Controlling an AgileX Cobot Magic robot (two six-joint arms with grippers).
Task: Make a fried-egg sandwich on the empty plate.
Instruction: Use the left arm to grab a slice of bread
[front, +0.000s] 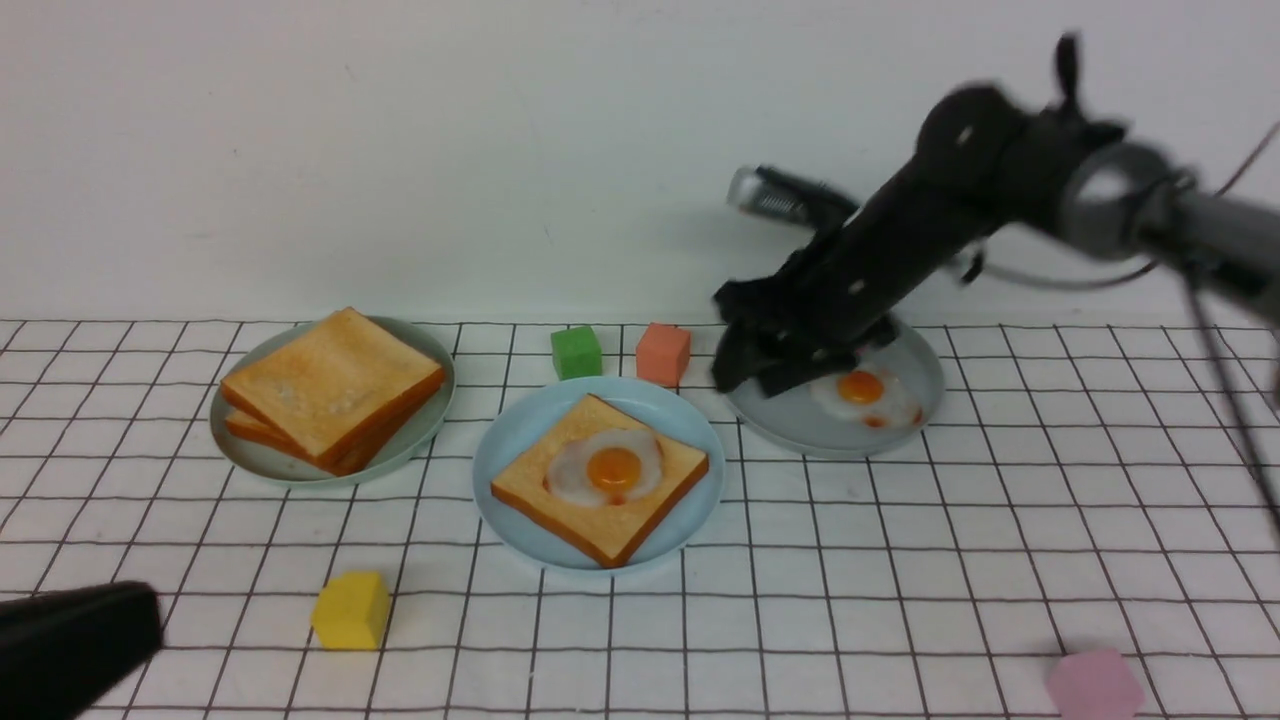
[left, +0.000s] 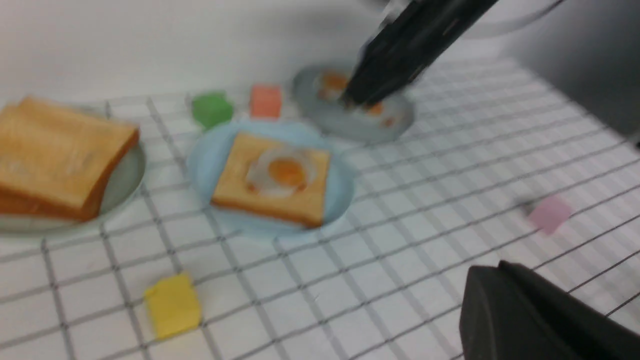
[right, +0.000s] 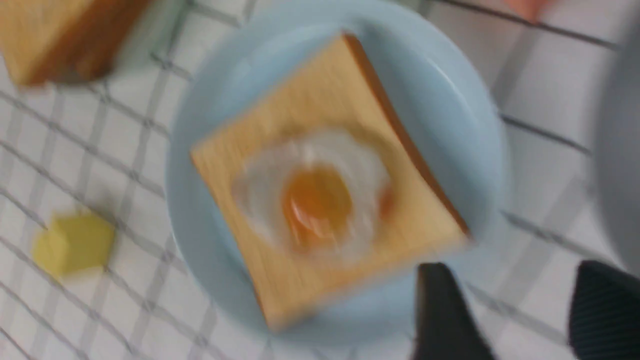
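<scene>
Ringed by clutter on the white, black-gridded tablecloth (front: 900, 560): at twelve o'clock from the round, shallow, sky-blue plastic plate (front: 520, 440) a small green cube (front: 577, 352), at one o'clock a salmon-orange cube (front: 663, 353), both just beyond its far rim; at seven o'clock a yellow cube (front: 350, 610), well apart; at four o'clock, far off by the near edge, a pale pink block (front: 1093, 685). At ten o'clock, a duller grey-green round plate (front: 250, 455) bearing a stack of square golden toast slices (front: 330, 385). At two o'clock, close to the blue rim, a second grey-green plate (front: 790, 425) holding two spare white fried eggs (front: 865, 392) with orange yolks. Over that plate's left side hangs the black right gripper (front: 750, 372), tilted down; hides part of the plate and crowds the spare eggs. Jaws spread apart, only cloth showing between the fingers (right: 445, 310), gripping nothing. On the blue plate, flat and turned corner-on: one square golden-brown toast slice (front: 530, 482) with darker orange crust, topped at its centre by a white, orange-yolked fried egg (front: 607, 468); not yet capped by a second slice. Lies at eight o'clock from the open jaws, near but apart, just the two plate rims between. At eight o'clock from the blue plate, past the yellow cube, the black left gripper (front: 75, 645), jaws closed, well apart from the toast.
</scene>
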